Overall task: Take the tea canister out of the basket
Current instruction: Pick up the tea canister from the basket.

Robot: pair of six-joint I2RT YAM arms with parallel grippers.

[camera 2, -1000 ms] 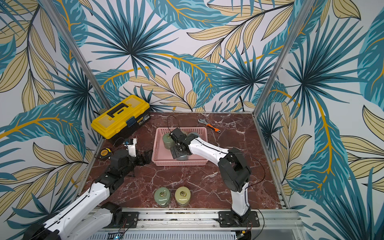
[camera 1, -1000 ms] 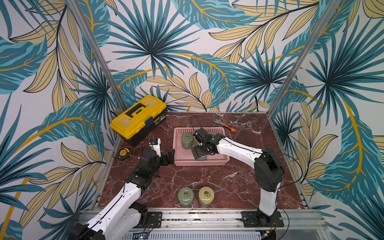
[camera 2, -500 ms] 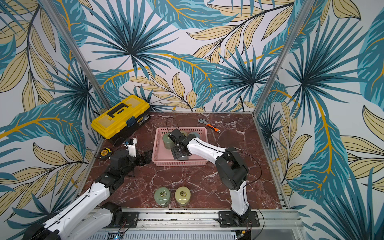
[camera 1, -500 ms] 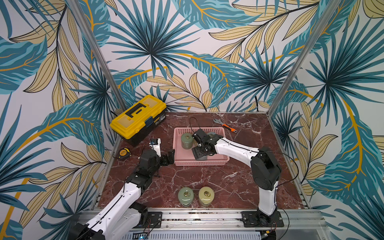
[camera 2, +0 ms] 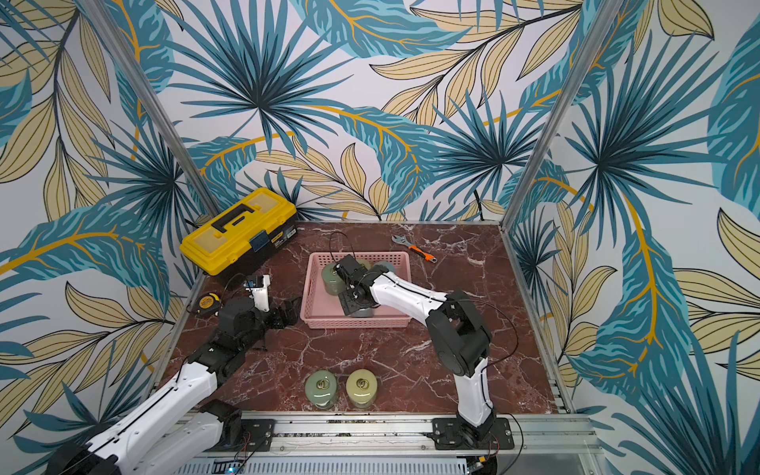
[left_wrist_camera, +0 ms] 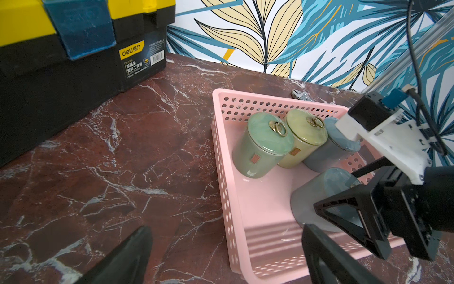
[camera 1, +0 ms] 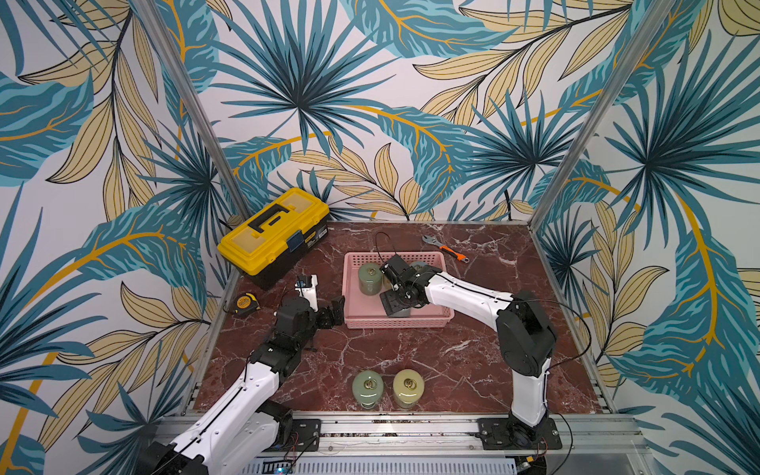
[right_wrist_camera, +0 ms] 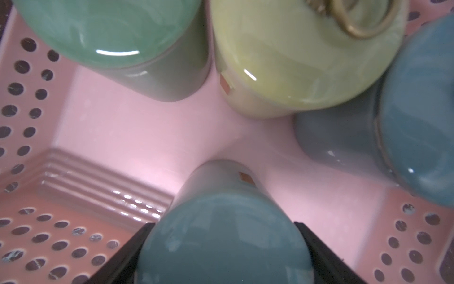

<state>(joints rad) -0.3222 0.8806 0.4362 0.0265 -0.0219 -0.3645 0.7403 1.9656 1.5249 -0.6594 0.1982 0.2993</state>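
The pink basket stands mid-table. A blue-grey tea canister stands upright near its front wall. My right gripper reaches down into the basket and is shut on this canister, one black finger against each side. Three more canisters stand along the back wall: green, yellow-green and blue. My left gripper is open and empty, low over the table by the basket's near left corner.
A green canister and a yellow canister stand on the marble near the front edge. The yellow-and-black toolbox is at the back left, a tape measure beside it. A wrench lies behind the basket.
My right gripper has shifted slightly down inside the basket and its jaws have closed on the blue-grey canister. The left arm has not moved.
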